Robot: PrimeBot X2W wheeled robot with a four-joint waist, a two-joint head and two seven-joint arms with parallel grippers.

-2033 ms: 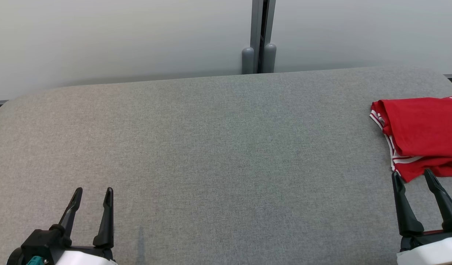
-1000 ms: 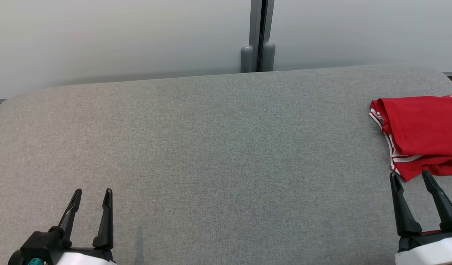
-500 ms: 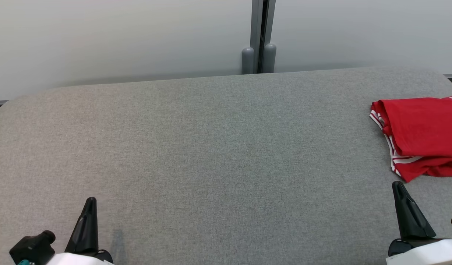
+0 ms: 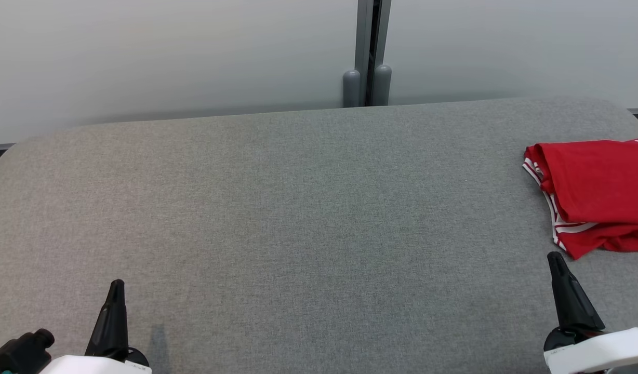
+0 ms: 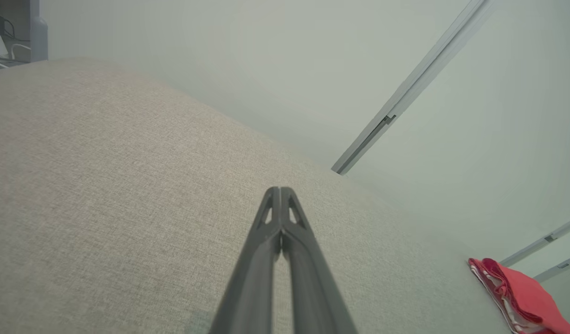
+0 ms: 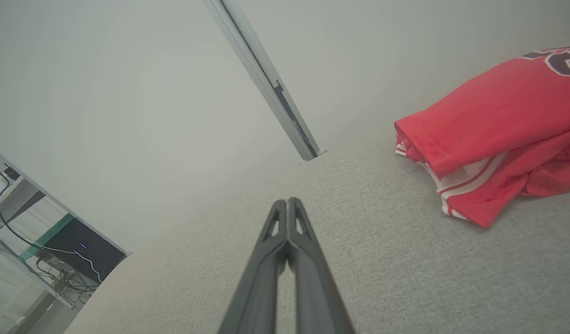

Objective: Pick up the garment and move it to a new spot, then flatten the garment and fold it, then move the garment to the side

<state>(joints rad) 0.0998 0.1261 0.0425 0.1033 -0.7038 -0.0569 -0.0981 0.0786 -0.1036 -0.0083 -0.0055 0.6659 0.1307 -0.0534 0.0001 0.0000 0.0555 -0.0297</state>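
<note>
The folded red garment [image 4: 594,192] lies at the far right edge of the grey tabletop [image 4: 298,208]. The right claw [image 6: 287,203], fingers pressed together and empty, hovers just before its near corner, apart. The left claw [image 5: 279,191], likewise closed, is well apart.

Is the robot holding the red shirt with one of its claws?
No, nothing is held. The left gripper and the right gripper are shut empty, and the red shirt lies on the grey surface, apart from both.
</note>
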